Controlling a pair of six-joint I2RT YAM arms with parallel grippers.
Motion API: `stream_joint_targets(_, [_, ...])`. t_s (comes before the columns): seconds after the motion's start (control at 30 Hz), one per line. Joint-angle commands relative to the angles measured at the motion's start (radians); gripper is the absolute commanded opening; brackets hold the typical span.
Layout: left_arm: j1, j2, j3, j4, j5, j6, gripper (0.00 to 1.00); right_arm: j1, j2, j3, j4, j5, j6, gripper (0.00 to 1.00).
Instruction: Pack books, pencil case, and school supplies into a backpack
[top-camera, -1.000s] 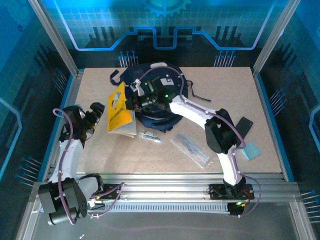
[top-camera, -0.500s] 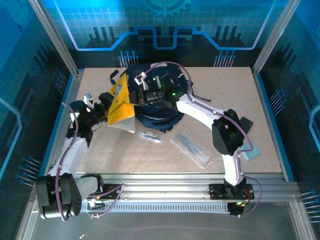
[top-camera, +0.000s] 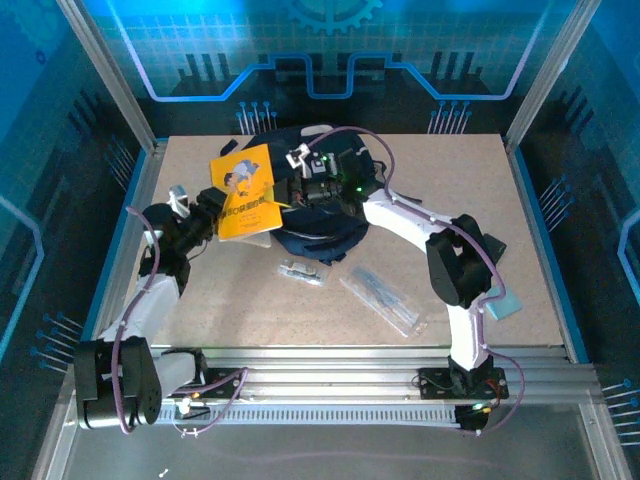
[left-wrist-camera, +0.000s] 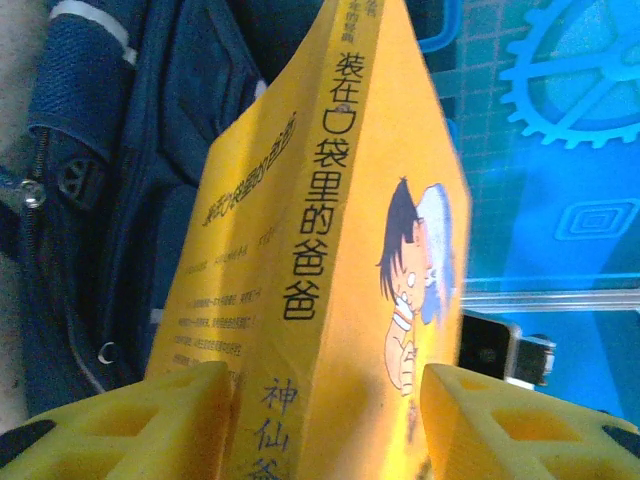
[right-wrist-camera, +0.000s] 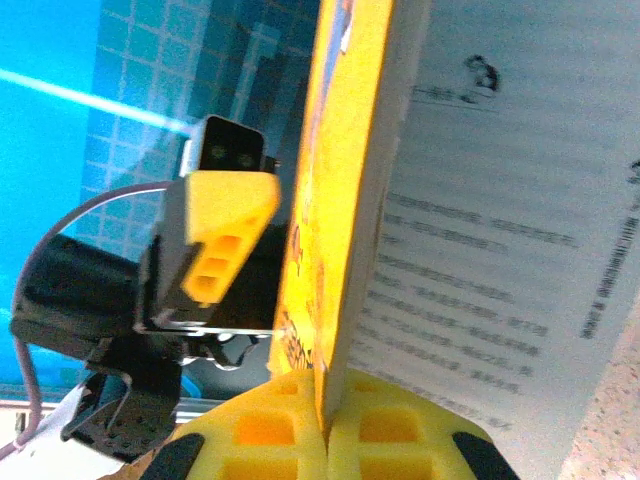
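Top view looks down; close wrist views share the yellow book (left-wrist-camera: 330, 250).

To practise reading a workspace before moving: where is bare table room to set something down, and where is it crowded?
Bare: the table's far right corner, beside the backpack; the near left, between left arm and small pale object. Crowded: the backpack, where right pincer holds the yellow book, left pincer open around it; the pencil case fills the near middle.
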Motion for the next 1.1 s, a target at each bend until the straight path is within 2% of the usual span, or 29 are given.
stream_joint_targets(0.0, [-0.038,-0.008,0.010,0.144,0.062,-0.067,0.53,0.002,-0.018,-0.024,0.005,0.014,-0.039,0.00])
stream_joint_targets(0.07, [-0.046,-0.005,0.019,0.145,0.063,-0.065,0.51,-0.004,-0.010,-0.032,-0.003,0.022,-0.044,0.00])
stream_joint_targets(0.13, [-0.057,0.000,0.027,0.143,0.061,-0.059,0.41,-0.006,-0.002,-0.028,-0.011,0.023,-0.051,0.00])
stream_joint_targets(0.23, [-0.072,0.012,0.041,0.134,0.054,-0.046,0.15,-0.009,0.002,-0.013,-0.038,0.035,-0.060,0.00])
stream_joint_targets(0.3, [-0.084,0.020,0.055,0.114,0.041,-0.026,0.00,-0.009,-0.008,-0.005,-0.066,0.048,-0.065,0.05])
stream_joint_targets(0.4, [-0.112,0.035,0.075,0.092,-0.007,0.007,0.00,-0.011,-0.040,-0.011,-0.103,0.083,-0.079,0.09])
stream_joint_targets(0.43, [-0.123,0.040,0.081,0.087,-0.029,0.016,0.00,-0.011,-0.053,-0.010,-0.130,0.098,-0.084,0.19])
stream_joint_targets(0.5, [-0.153,0.050,0.095,0.078,-0.101,0.037,0.00,-0.012,-0.087,-0.019,-0.194,0.152,-0.089,0.70])
stream_joint_targets(0.57, [-0.188,0.057,0.109,0.074,-0.182,0.052,0.00,-0.010,-0.122,-0.041,-0.236,0.198,-0.084,0.95])
stream_joint_targets(0.6, [-0.205,0.062,0.116,0.080,-0.226,0.062,0.00,-0.008,-0.143,-0.059,-0.253,0.223,-0.078,1.00])
stream_joint_targets(0.7, [-0.244,0.094,0.159,0.087,-0.315,0.106,0.00,0.004,-0.203,-0.133,-0.252,0.278,-0.036,1.00])
stream_joint_targets(0.9, [-0.287,0.219,0.264,0.167,-0.357,0.104,0.00,0.043,-0.315,-0.350,-0.070,0.352,0.157,1.00])
stream_joint_targets(1.07, [-0.334,0.321,0.319,0.249,-0.409,0.078,0.00,0.074,-0.331,-0.413,0.038,0.363,0.241,1.00])
